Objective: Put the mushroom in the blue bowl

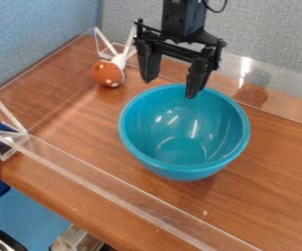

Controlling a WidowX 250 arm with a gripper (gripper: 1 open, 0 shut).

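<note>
The blue bowl (185, 131) is a large, deep, glossy teal bowl standing upright on the wooden table, near the middle of the camera view. The mushroom (107, 74) lies on its side to the bowl's upper left, orange-brown cap toward the front left and cream stem toward the back. My gripper (173, 76) hangs pointing straight down over the bowl's far rim, its two black fingers spread wide with nothing between them. The mushroom sits to the left of the left finger, apart from it.
Clear acrylic walls (75, 181) fence the table (75, 118) along the front, left and back sides. A triangular brace (108, 44) stands at the back left behind the mushroom, another (6, 137) at the left edge. A blue wall rises behind.
</note>
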